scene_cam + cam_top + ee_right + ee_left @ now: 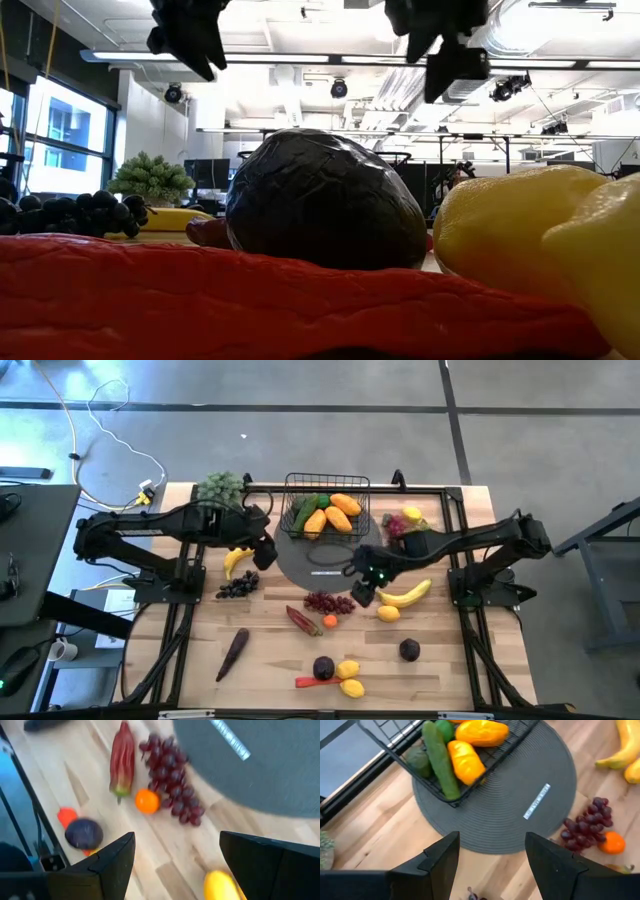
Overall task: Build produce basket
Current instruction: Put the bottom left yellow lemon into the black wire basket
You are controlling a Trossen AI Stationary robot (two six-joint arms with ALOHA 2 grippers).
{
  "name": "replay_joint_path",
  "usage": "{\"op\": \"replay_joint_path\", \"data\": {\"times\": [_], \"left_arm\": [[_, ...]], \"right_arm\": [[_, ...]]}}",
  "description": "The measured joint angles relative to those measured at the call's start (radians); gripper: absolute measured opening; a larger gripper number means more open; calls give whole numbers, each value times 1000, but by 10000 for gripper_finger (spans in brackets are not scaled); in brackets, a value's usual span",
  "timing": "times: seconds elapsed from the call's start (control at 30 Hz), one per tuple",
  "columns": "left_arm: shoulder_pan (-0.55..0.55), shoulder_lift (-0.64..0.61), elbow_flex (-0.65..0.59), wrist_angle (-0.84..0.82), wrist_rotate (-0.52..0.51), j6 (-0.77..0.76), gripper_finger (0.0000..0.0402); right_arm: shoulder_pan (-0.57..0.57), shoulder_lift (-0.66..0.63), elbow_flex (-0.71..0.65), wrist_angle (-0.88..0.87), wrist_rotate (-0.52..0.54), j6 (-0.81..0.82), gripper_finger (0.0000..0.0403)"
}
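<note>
While nothing is held, left end effector [490,862] and right end effector [175,865] gape open.

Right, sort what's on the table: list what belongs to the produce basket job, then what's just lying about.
Job things:
basket, already holding a cucumber and orange-yellow pieces
red grapes
dark grapes
bananas
lemons
small orange
plum

Lying about:
grey round mat
pale-green leafy bunch

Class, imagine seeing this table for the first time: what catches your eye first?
The black wire basket at the table's far edge, partly on a grey round mat, already holds orange and green produce. Toy fruit lies scattered over the near boards, with both open grippers, left and right, hovering beside the mat.
</note>
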State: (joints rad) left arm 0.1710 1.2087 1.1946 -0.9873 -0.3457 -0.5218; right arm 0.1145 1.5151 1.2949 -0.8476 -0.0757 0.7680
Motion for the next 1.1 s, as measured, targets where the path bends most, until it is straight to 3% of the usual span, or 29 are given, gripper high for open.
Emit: {"op": "replay_joint_path", "data": {"times": [0.37,0.73,1.1], "left_arm": [[-77,5,0,0,-9,-52,216],[-94,5,0,4,-25,-54,216],[-94,5,0,6,-33,-53,216]], "right_arm": [[157,23,0,-9,2,37,271],[319,52,-1,126,144,-270,271],[388,113,0,318,151,-332,271]]}}
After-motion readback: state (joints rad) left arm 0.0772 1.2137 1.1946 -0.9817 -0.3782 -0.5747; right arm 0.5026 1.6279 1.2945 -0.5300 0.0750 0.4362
